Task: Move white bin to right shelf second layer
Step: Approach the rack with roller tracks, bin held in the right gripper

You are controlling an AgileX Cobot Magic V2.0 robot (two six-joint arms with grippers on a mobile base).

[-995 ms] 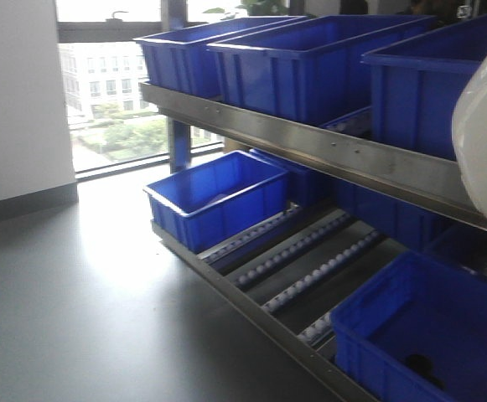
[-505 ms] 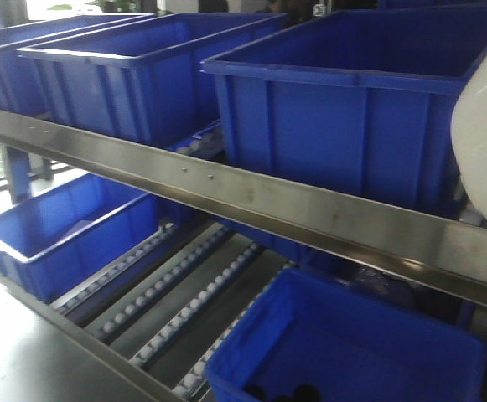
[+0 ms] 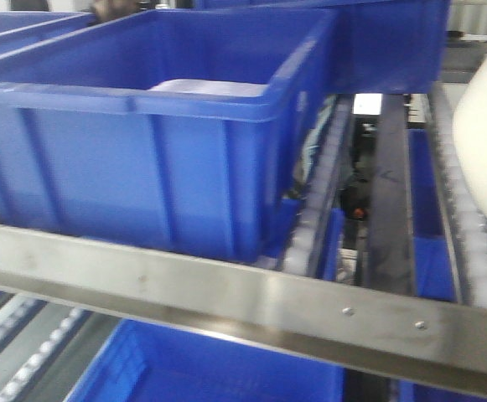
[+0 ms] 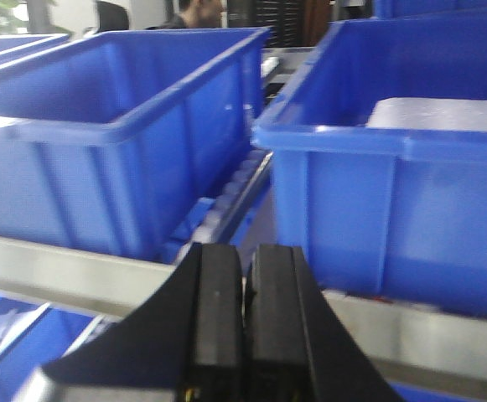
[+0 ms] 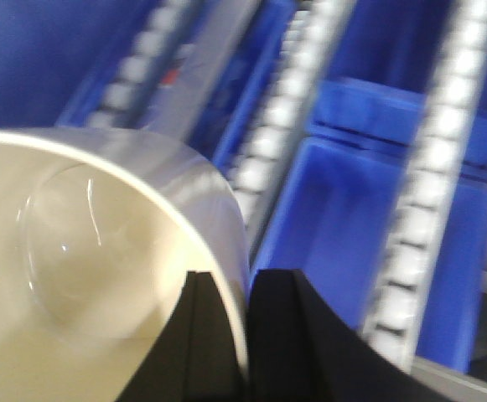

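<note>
The right gripper [image 5: 245, 335] is clamped on the rim of the white bin [image 5: 101, 251] — one finger inside the wall, one outside; in the right wrist view the tub's hollow body spreads to the fingers' 9 o'clock; whether its base touches anything I cannot tell. Beyond the rim, from 12 to 2 o'clock, lies the right shelf second layer [image 5: 432, 193], its rails' long axis leading away from the wrist; in the front view the free lane sits between the blue crate [image 3: 142, 151] at 9 o'clock and the bin at 3 o'clock. The left gripper [image 4: 245, 322] is pressed together on nothing — so the placing, I judge, falls to the right arm.
</note>
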